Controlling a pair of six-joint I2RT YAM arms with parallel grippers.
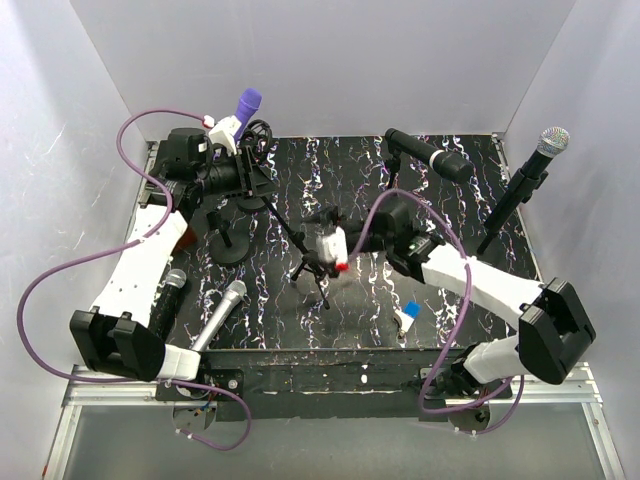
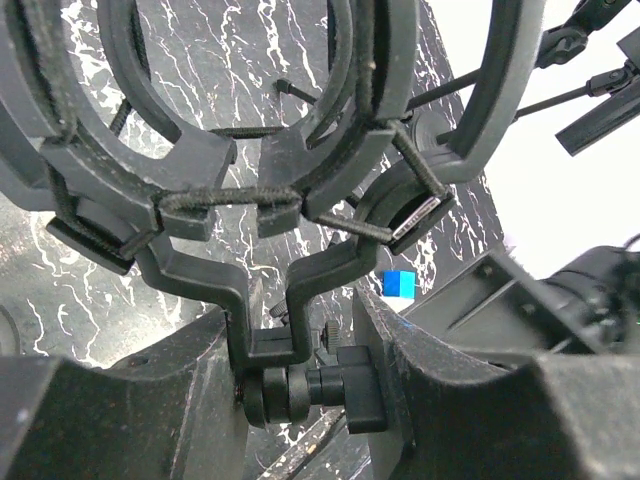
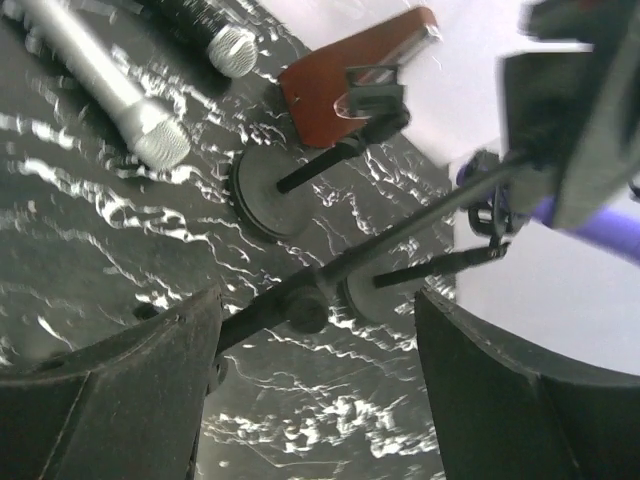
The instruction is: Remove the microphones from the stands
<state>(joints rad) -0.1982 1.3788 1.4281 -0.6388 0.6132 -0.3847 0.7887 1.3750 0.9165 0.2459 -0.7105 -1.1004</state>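
Note:
A black tripod stand (image 1: 312, 270) carries a boom rod (image 3: 400, 235) that ends in a ring-shaped shock mount (image 2: 250, 150). My left gripper (image 2: 300, 385) is shut on the swivel joint under that mount, at the back left (image 1: 255, 175). A purple microphone (image 1: 248, 103) sticks up beside the mount. Whether it sits in the rings I cannot tell, and in the left wrist view they look hollow. My right gripper (image 3: 318, 300) stands open beside the boom rod without touching it, near the tripod (image 1: 322, 225).
A silver microphone (image 1: 222, 312) and a black one (image 1: 170, 298) lie front left. Round-base stands (image 1: 232, 247) and a brown block (image 3: 350, 75) sit nearby. Another microphone (image 1: 550, 140) stands on a stand at right, with a black one (image 1: 425, 152) at the back. A blue cube (image 1: 410, 310) lies front right.

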